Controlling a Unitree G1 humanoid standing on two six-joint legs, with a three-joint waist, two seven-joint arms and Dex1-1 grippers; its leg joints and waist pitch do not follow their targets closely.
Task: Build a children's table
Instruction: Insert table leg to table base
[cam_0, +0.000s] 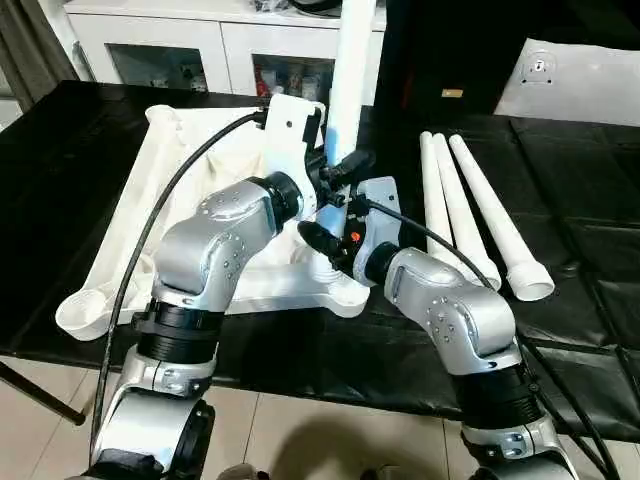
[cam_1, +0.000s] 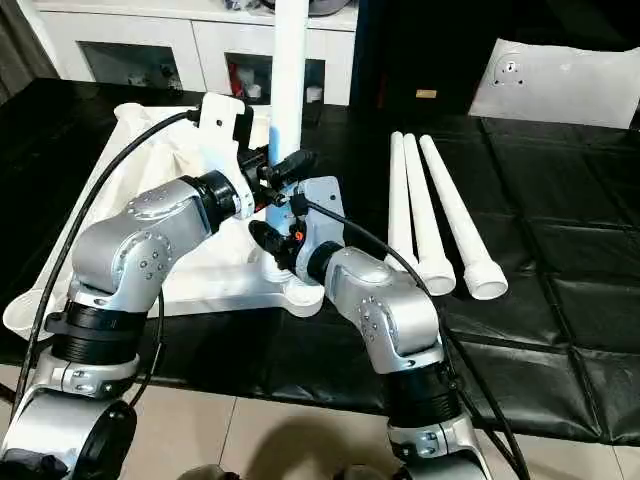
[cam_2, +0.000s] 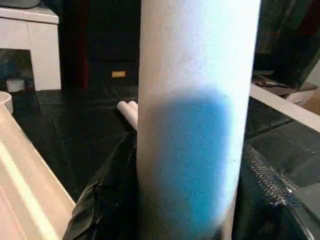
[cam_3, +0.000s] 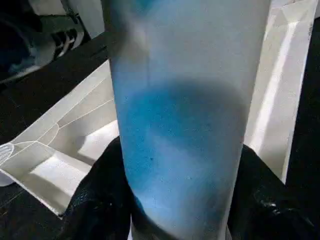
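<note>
At the left and centre of the head views, the children's table top (cam_0: 130, 215) lies upside down on the black-covered table (cam_0: 580, 260), its ribbed underside up and its rounded corner sockets open. Near the frame's middle one white leg (cam_0: 350, 70) stands upright at the top's near right corner, apparently entering that socket, though the joint itself is hidden behind the wrists. The left pincer (cam_0: 335, 170) is clamped on this leg higher up, its fingers (cam_2: 107, 200) on both sides of the shaft; the right pincer (cam_0: 325, 240) grips it lower down, just above the corner. To the right, three more legs (cam_0: 470, 215) lie side by side, untouched. By this evidence the first leg is being seated and may not be fully home; three legs and the turning upright remain.
</note>
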